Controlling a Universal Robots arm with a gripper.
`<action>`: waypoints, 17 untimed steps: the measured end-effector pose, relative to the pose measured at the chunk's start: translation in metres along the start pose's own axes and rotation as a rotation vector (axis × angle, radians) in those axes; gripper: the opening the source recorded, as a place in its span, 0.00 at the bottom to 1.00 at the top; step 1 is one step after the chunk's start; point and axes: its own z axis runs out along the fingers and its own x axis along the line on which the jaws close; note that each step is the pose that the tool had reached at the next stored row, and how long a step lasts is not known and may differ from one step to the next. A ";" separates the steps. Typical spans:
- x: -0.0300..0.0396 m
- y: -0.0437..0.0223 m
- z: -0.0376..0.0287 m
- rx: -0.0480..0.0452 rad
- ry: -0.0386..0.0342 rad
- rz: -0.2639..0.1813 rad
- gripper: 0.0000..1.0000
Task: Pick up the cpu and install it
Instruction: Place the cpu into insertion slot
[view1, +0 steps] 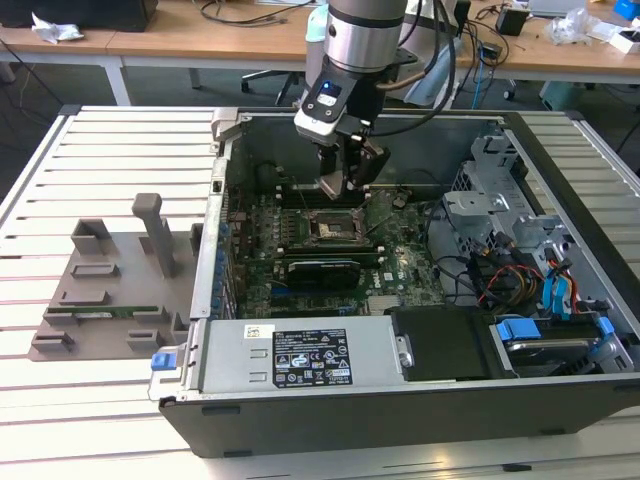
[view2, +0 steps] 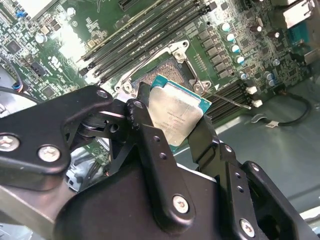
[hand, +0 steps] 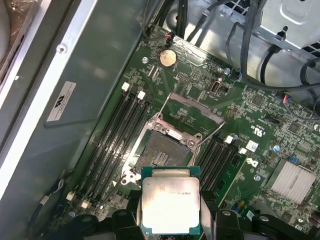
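While your gripper (view1: 345, 186) hangs inside the open computer case (view1: 214, 190), it is clamped on the cpu (view1: 333, 186).
You hold the cpu by two opposite edges, with one of the black fingers (view2: 150, 135) pressed on each side and its silver top plate facing the camera in both wrist views. It is held clear of the green motherboard (hand: 260, 130), close to the black-framed socket (hand: 162, 150), which is uncovered with its hinged metal plate (hand: 192, 112) lifted. In the exterior view the socket lies at six o'clock from your gripper. A grey tray (view1: 110, 250) carrying a long green memory stick (view1: 100, 311) rests on the slatted table (view1: 60, 160) at nine o'clock from the case.
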 end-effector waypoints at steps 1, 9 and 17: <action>0.0000 0.0000 0.0000 0.0002 0.0007 0.014 0.55; 0.0000 0.0000 0.0000 0.0008 0.0033 0.067 0.55; 0.0000 0.0000 0.0000 0.0015 0.0060 0.122 0.55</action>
